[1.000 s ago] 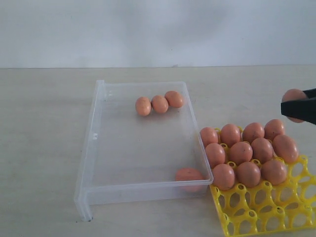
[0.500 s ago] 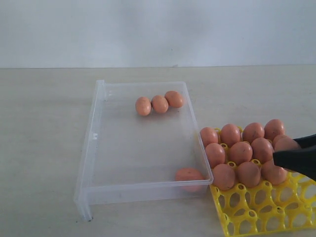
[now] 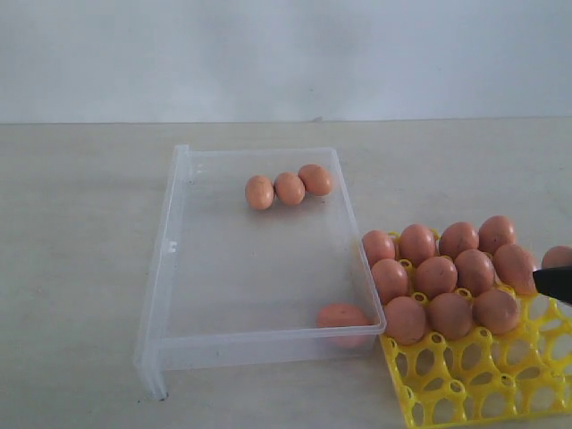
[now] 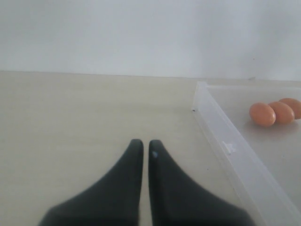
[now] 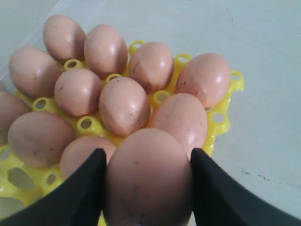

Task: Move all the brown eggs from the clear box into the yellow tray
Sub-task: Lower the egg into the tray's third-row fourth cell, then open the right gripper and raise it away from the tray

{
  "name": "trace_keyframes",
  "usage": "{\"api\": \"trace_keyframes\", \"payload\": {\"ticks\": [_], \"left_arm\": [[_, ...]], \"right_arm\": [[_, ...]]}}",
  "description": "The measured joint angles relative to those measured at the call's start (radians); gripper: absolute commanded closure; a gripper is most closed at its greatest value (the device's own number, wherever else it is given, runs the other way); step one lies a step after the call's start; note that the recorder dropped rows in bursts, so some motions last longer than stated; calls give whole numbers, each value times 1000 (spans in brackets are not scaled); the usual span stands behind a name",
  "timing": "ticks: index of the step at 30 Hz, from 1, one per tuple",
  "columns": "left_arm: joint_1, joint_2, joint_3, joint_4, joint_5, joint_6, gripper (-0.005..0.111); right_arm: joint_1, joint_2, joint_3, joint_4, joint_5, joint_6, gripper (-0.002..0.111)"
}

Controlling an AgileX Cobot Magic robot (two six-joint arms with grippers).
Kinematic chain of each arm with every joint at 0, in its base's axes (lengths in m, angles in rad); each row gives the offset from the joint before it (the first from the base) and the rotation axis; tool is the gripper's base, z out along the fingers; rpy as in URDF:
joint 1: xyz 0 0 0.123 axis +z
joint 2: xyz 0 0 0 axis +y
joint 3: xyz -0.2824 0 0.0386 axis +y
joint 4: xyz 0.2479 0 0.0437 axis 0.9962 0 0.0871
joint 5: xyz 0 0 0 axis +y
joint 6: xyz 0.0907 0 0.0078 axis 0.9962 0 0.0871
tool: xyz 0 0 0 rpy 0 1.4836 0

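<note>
**Brown eggs (image 3: pixel 289 188): four boxed, eleven in cups, one gripped**

Your clear box (image 3: pixel 170 268) holds four: three in a touching row near its far wall, and one tucked into the near right corner. The yellow tray (image 3: pixel 465 375), just beside that corner, seats eleven, and its near cups stand open. Your right gripper (image 5: pixel 146 155) is clamped on one more brown egg (image 5: pixel 148 188) at the tray's right side. Your left gripper (image 4: pixel 146 143), fingers together, hangs over bare table (image 4: pixel 70 117) outside the box.

clear box (image 3: pixel 166 268) middle open, brown eggs (image 3: pixel 435 275) crowding yellow tray (image 3: pixel 465 375) far rows
</note>
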Motion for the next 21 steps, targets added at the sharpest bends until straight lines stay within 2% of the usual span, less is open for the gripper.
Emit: {"api": "trace_keyframes", "payload": {"ticks": [9,21], "left_arm": [[0,0,0,0,0,0,103],[0,0,0,0,0,0,103]], "right_arm": [[0,60,0,0,20,-2,108],[0,148,0,140,-19,-92,108]]}}
